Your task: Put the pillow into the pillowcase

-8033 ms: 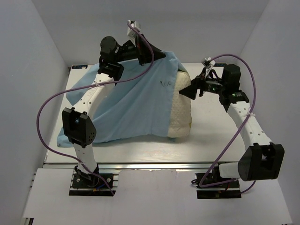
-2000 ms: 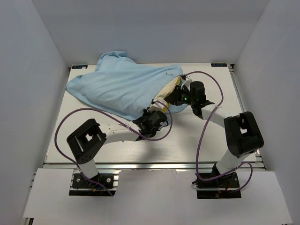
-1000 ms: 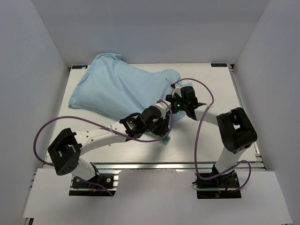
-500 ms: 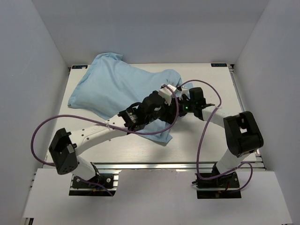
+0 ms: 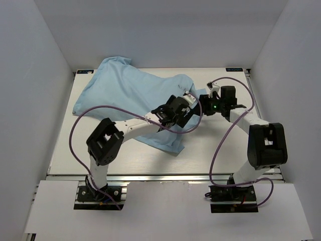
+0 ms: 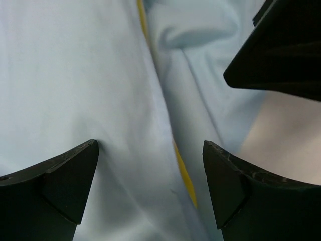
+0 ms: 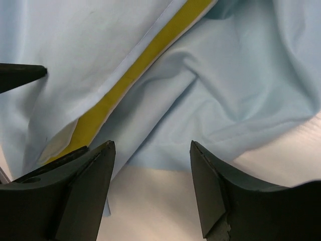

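Top external view has the pillowcase lying across the far left and middle of the surface. It is plump, as though filled, and its mouth end points toward the middle, where the two arms meet. Both sets of jaws hang just above that mouth, probably because loose hem there must yet be drawn over the last exposed edge.

The left jaws are spread very wide above blue fabric and grip nothing. The right jaws stand apart too, rather less widely, and are empty, poised over the hem where cloth gives way to bare surface.

The pillow sits inside the case. Only a strip of its yellow band shows between the folds, in both wrist views, and from above it is fully covered. Whether its far corners are seated cannot be told. A dark shape at the upper right of the left wrist view is cut off, likely the other arm's finger.
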`<action>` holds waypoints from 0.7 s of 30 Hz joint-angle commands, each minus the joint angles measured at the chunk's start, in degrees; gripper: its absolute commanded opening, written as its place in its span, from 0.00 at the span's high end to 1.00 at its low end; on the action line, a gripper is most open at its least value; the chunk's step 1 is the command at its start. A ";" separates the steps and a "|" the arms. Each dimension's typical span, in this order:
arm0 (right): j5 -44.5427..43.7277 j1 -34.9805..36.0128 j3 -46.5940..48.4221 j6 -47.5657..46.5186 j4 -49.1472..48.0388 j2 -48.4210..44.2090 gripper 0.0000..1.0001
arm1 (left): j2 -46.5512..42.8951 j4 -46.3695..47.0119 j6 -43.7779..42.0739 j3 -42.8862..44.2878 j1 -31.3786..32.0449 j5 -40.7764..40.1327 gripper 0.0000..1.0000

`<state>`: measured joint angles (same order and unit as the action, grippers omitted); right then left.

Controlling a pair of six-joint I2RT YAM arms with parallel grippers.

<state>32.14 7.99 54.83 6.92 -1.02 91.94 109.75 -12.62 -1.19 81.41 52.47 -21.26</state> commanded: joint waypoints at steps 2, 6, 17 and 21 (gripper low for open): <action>-0.76 0.45 6.86 4.23 -0.48 7.18 0.34 | 1.77 -0.39 -4.70 4.73 -1.31 -9.76 0.07; -4.09 1.06 12.75 8.01 0.04 12.80 0.33 | 2.22 -1.09 -4.08 4.03 -3.60 -8.81 0.26; -8.67 3.35 24.36 18.12 3.54 22.93 0.35 | -1.38 -0.12 -0.13 -1.25 -9.05 -3.09 0.50; -9.29 4.49 23.58 20.15 4.88 23.63 0.38 | -2.26 0.75 2.49 -2.91 -10.54 -0.72 0.50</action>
<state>24.12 11.57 77.14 23.86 1.69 115.20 111.18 -10.90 -1.19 80.40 44.25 -22.33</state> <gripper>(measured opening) 0.626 0.501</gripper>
